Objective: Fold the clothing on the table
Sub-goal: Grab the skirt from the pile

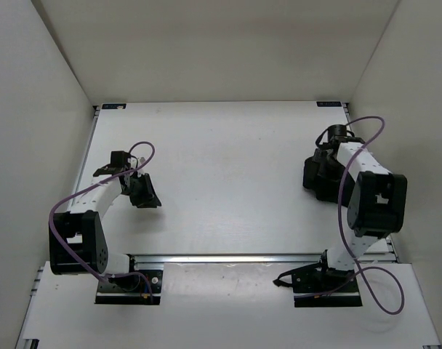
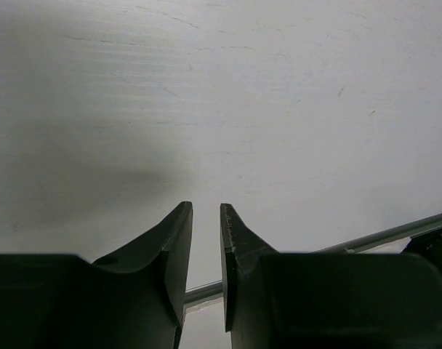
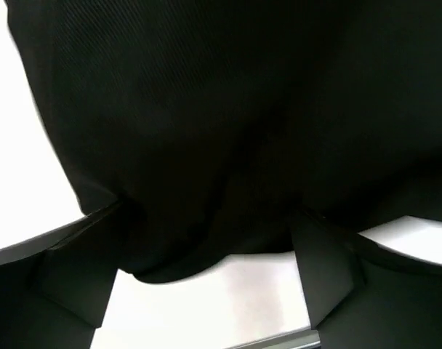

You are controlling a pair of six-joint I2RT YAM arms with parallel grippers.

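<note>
Top view: my left gripper [image 1: 144, 192] low over bare table [image 1: 228, 182], left side. My right gripper [image 1: 324, 167] far right, down on clothing [image 1: 315, 186], bunched black heap near right edge.
Left wrist: my 2 left fingers [image 2: 170, 247] nearly together, narrow gap, nothing in it.
Right wrist: my 2 right fingers [image 3: 75, 262] spread wide, black fabric bulging between, not pinched.
</note>
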